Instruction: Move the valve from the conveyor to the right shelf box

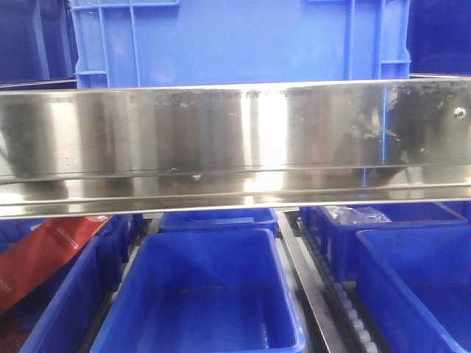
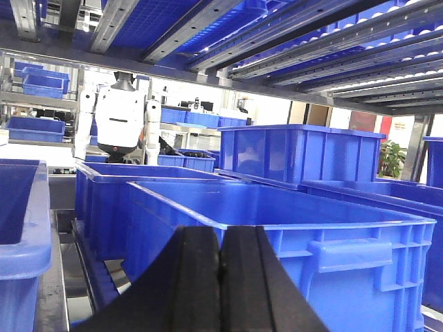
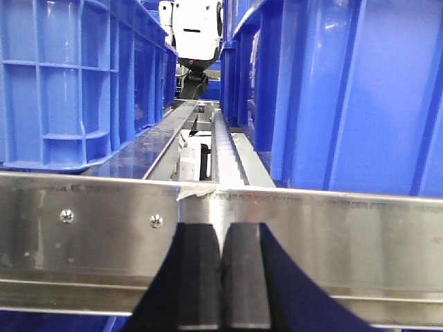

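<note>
Both black, flat-padded claws, left claw (image 2: 220,277) and right claw (image 3: 221,277), are pressed closed on nothing. The front view shows the brushed steel rail (image 1: 235,140) above glossy blue plastic bins (image 1: 202,294).

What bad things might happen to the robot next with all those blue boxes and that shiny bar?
The right gripper sits shut, close to the steel shelf rail; moving forward might bump it. The left gripper, also shut, faces a blue box whose rim it might clip. No valve shows, so neither seems to hold one.
</note>
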Action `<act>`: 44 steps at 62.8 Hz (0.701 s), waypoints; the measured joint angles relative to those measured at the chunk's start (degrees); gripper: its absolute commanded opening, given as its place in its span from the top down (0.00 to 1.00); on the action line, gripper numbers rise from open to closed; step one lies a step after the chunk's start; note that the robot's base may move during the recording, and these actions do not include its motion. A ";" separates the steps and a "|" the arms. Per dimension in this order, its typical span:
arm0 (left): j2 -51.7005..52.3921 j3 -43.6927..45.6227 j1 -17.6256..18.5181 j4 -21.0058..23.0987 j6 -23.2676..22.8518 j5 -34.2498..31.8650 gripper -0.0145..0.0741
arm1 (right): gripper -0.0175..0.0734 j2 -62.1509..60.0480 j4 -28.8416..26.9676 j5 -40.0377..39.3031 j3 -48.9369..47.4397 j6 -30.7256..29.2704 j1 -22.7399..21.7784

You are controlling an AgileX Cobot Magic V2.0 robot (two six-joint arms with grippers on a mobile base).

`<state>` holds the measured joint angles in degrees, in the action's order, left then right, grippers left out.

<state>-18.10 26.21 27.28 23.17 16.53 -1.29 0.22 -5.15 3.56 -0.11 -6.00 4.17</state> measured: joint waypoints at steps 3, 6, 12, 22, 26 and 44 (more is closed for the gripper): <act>0.00 0.00 0.00 0.00 0.00 0.00 0.96 | 0.99 0.00 0.00 0.00 0.00 0.00 0.00; 0.00 0.00 0.00 0.00 0.00 0.00 0.96 | 0.99 0.00 0.00 0.00 0.00 0.00 0.00; 0.00 0.00 0.00 0.00 0.00 0.00 0.96 | 0.99 0.00 0.00 0.00 0.00 0.00 0.00; 0.00 0.00 0.00 0.00 0.00 0.00 0.96 | 0.99 0.00 0.00 0.00 0.00 0.00 0.00; 0.00 0.00 0.00 0.00 0.00 0.00 0.96 | 0.99 0.00 0.00 0.00 0.00 0.00 0.00; 3.22 -9.19 -7.27 -9.98 0.00 -3.99 0.96 | 0.99 0.00 0.00 0.00 0.00 0.00 0.00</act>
<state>-14.88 17.02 20.01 13.19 16.53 -5.28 0.22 -5.15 3.56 -0.11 -6.00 4.17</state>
